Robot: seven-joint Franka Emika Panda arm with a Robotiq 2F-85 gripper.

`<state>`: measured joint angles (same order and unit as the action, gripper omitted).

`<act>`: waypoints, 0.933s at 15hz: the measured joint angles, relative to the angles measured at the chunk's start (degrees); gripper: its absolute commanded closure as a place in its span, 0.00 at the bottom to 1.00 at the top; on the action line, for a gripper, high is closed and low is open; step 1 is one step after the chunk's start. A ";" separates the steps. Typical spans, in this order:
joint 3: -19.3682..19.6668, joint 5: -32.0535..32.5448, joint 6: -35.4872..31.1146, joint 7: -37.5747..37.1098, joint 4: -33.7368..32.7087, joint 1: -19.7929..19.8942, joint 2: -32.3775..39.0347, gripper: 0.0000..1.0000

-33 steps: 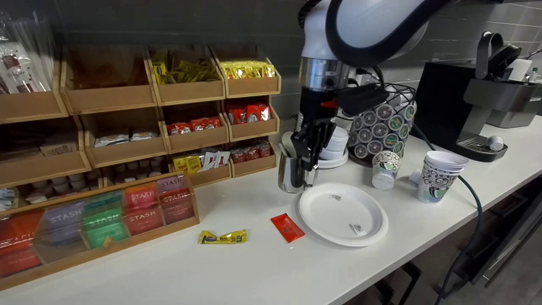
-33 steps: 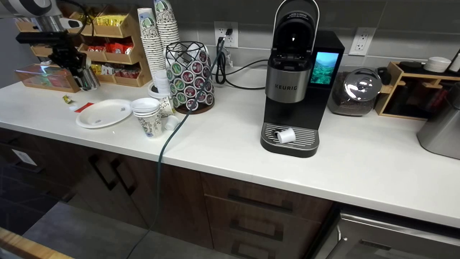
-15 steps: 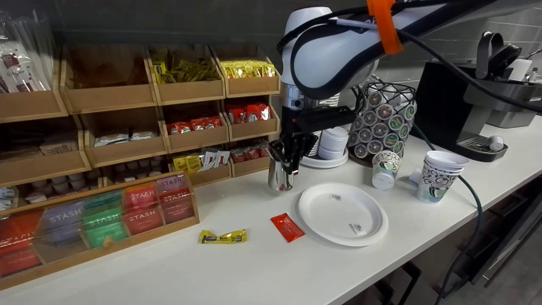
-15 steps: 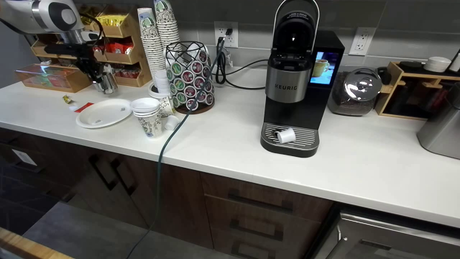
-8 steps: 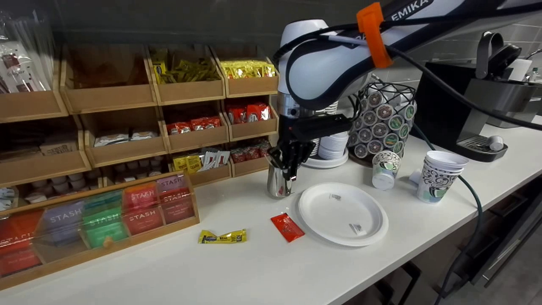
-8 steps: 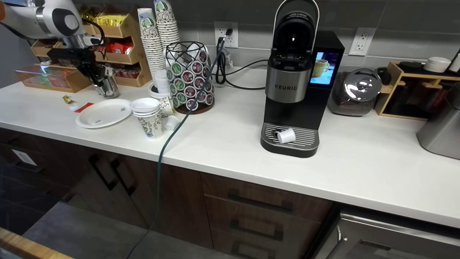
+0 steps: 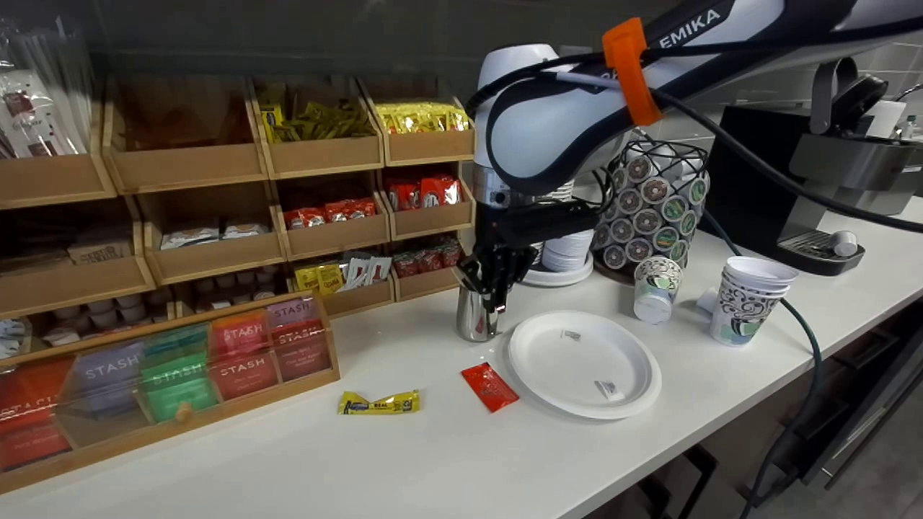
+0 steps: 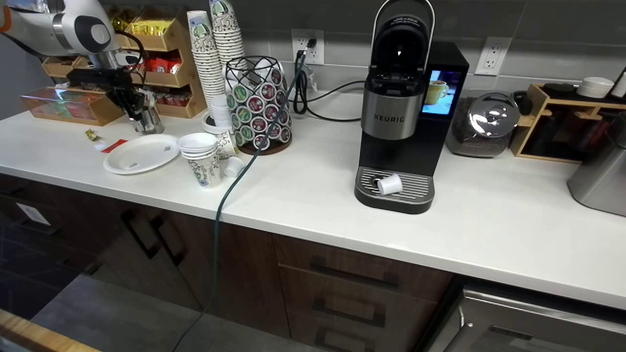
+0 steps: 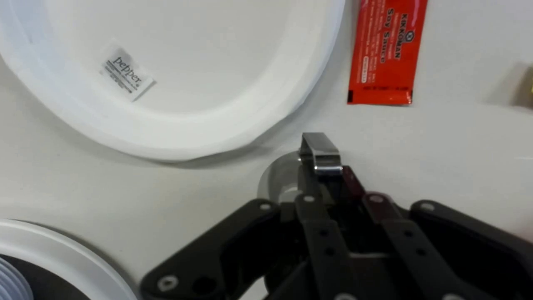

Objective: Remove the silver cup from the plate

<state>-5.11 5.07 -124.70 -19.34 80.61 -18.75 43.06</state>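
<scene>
The silver cup is upright beside the plate, off its rim, and appears to stand on the counter. It also shows in an exterior view and, partly hidden by the fingers, in the wrist view. My gripper has its fingers closed around the cup's metal handle. The gripper also shows in both exterior views. The flat white plate lies right next to the cup, with small pepper packets in it. It also shows in the wrist view.
A red soy sauce packet and a yellow packet lie in front of the cup. Wooden condiment shelves stand behind it. Stacked paper cups, a lid stack and a pod rack stand near the plate.
My gripper has carried the cup away from the plate's edge and turned it, then lowered it toward the counter. In the last half second it has only dropped slightly. The plate has not moved.
</scene>
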 measured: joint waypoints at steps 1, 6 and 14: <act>0.00 -0.04 0.00 -0.01 -0.11 0.00 0.06 0.58; 0.00 -0.36 0.23 -0.20 -0.54 -0.01 0.07 0.28; -1.07 -0.70 3.74 2.81 12.44 0.52 -12.67 0.00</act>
<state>-6.18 4.38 -120.96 -16.54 93.04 -18.23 30.38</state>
